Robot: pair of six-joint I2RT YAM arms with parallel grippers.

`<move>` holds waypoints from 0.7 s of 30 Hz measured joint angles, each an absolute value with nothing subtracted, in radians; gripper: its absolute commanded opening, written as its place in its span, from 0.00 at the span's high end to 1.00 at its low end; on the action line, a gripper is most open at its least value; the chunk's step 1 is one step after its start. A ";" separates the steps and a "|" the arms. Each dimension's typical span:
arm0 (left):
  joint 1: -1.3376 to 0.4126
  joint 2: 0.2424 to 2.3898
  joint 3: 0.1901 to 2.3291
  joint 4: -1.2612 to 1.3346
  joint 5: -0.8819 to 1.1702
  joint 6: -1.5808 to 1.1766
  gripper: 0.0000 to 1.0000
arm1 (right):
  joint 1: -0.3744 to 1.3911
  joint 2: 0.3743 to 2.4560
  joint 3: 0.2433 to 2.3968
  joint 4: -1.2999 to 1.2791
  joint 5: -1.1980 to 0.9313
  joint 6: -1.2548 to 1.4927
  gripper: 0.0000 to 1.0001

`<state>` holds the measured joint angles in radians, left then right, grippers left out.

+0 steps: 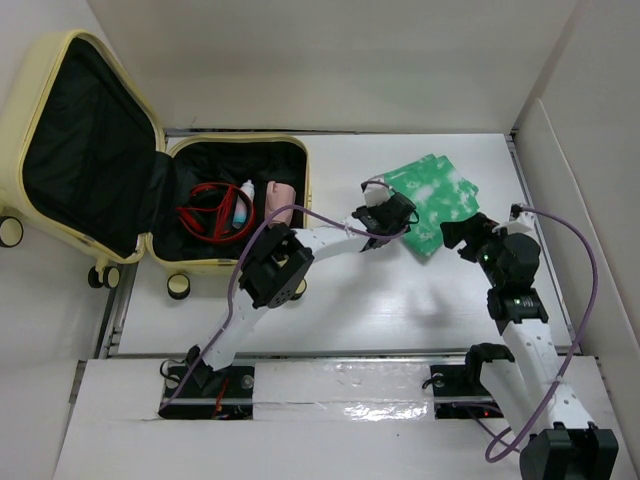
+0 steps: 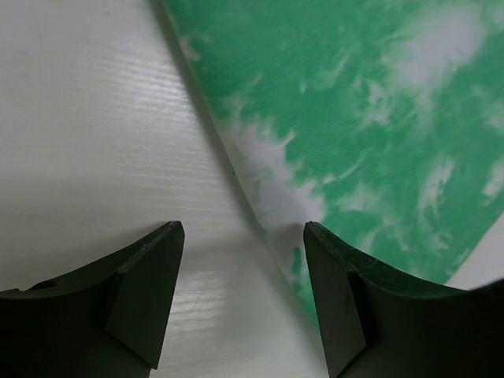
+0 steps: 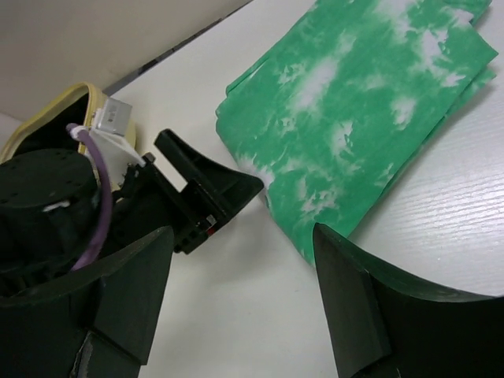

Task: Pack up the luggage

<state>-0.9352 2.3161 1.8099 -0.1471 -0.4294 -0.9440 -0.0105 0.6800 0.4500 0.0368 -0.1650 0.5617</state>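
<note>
The luggage (image 1: 20,120) lies open at the far left, its lid propped up and its black-lined base (image 1: 305,190) facing up. A folded green-and-white cloth (image 1: 437,200) lies flat on the table right of centre. My left gripper (image 1: 400,216) is open at the cloth's left edge. In the left wrist view the cloth (image 2: 378,118) has its edge running between the fingers of the left gripper (image 2: 244,236), with the right finger over the fabric. My right gripper (image 3: 244,236) is open and empty over bare table by the cloth's (image 3: 362,118) near corner.
In the luggage base lie a red looped item (image 1: 205,212), a white bottle (image 1: 243,203) and a pink item (image 1: 283,198). White walls close in the table at the back and right. The left arm's gripper (image 3: 197,189) shows close in front of my right fingers.
</note>
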 measured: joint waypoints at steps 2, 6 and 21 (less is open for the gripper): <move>-0.929 2.333 1.810 -0.160 -0.421 -0.980 0.39 | -0.010 0.673 0.450 0.029 -0.184 0.544 0.23; -0.912 2.333 1.811 -0.141 -0.373 -1.045 0.37 | -0.004 0.674 0.450 0.024 -0.234 0.507 0.23; -0.869 2.440 1.967 -0.119 -0.262 -1.171 0.50 | 0.008 0.605 0.455 0.003 -0.364 0.471 0.23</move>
<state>-0.8688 2.4401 1.9671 -0.1192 -0.2623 -1.1713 0.0082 0.6052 0.4549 0.0032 -0.3645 0.4709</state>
